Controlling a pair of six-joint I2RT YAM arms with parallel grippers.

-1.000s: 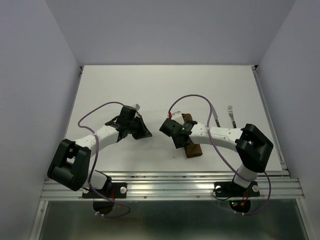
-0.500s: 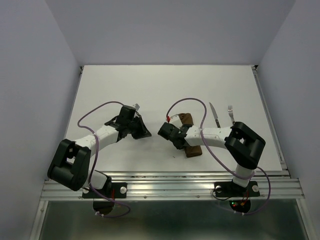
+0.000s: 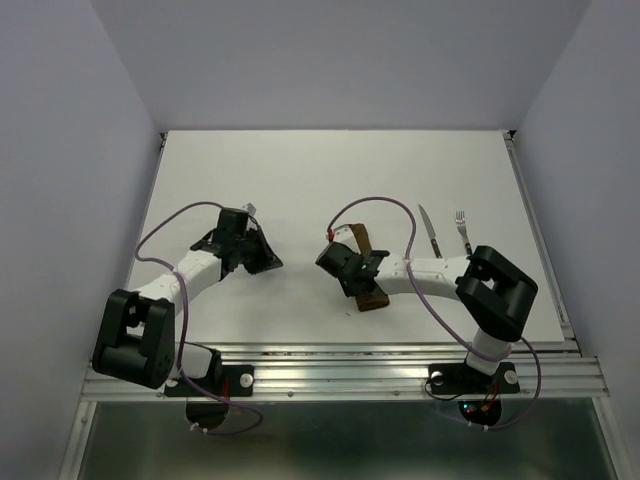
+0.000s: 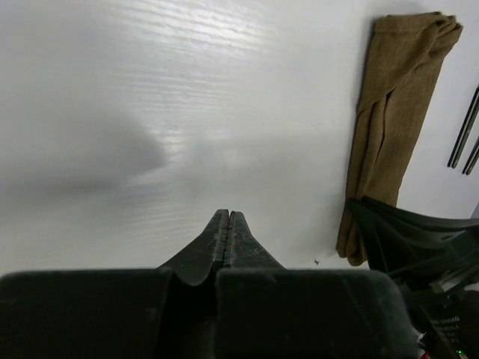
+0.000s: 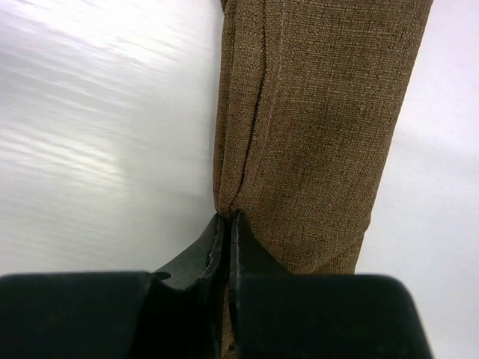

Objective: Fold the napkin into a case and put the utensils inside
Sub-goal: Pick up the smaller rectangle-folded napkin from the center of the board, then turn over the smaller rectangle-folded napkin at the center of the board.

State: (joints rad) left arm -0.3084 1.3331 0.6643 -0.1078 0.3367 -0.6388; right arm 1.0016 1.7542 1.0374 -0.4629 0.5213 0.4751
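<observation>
From above, one white counter [image 3: 300, 180] carries one folded brown case [image 3: 372, 298], lying slantwise near the middle. One knife [image 3: 428, 230] and one fork [image 3: 463, 231] lie side by side to its right. The left fingers [image 3: 262, 258] are apart from the case, and the right fingers [image 3: 355, 284] are over it.

The left wrist view shows the left fingers [image 4: 221, 232] pressed together on nothing, above bare counter. The case [image 4: 389, 112] lies to the right, beside two dark utensil handles [image 4: 465, 131]. A small label [image 4: 441, 327] is too tiny to read.

The right wrist view shows the right fingers [image 5: 217, 239] pinched on the left edge of the case [image 5: 322, 112].

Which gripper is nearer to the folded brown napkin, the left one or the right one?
Right. The right gripper is shut on the napkin at its edge; the left gripper is shut over bare table, apart from it.
</observation>
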